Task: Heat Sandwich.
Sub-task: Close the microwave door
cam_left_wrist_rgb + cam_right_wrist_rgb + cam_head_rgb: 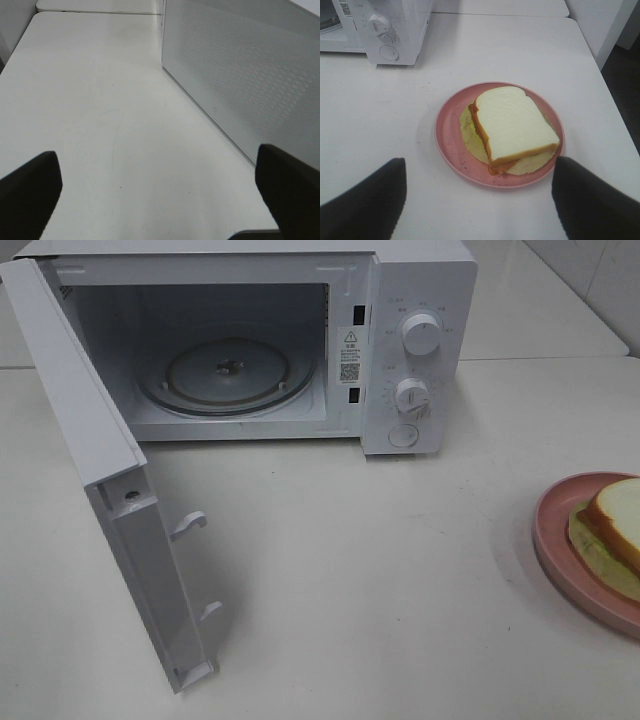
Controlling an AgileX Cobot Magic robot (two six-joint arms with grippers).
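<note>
Your sandwich sits on the pink plate, out at the right side of the table and well apart from the microwave. It lies a little off-centre on the plate, with the filling showing past the crust, so if you tilt the plate while you lift it, the bread can slide or the layers can come apart. Your right gripper hangs over the near rim with its jaws wide and nothing between them; grip only a thin edge of that rim and the plate may tip or slip out. The microwave door stands wide open and the glass turntable is bare, but the opening is low, so a high carry could knock the plate against its frame. Your left gripper is also spread wide and empty, close beside the door's outer face; a careless swing there could push the door towards shut.
</note>
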